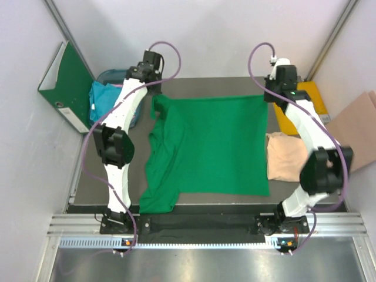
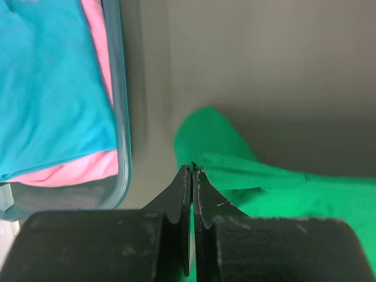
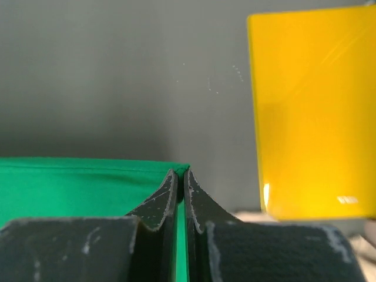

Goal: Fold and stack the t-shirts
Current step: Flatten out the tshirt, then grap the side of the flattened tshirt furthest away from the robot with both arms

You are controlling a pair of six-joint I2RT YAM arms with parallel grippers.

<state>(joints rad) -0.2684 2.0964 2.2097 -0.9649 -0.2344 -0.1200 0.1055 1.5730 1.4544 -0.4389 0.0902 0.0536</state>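
The bright green t-shirt (image 1: 208,147) lies spread over the dark table, its near left part bunched. My left gripper (image 1: 154,97) (image 2: 192,169) is shut on the shirt's far left corner (image 2: 235,170). My right gripper (image 1: 265,97) (image 3: 180,171) is shut on its far right corner (image 3: 88,182). A beige-peach t-shirt (image 1: 285,156) lies folded at the table's right edge. The teal-blue t-shirt (image 1: 103,97) (image 2: 53,88) sits in a bin at far left, with the pink t-shirt (image 2: 70,170) under it.
The bin's grey-blue rim (image 2: 122,117) is just left of my left gripper. A green ring binder (image 1: 66,85) leans on the left wall. A yellow folder (image 1: 311,104) (image 3: 311,111) lies right of my right gripper. A brown board (image 1: 359,130) rests at far right.
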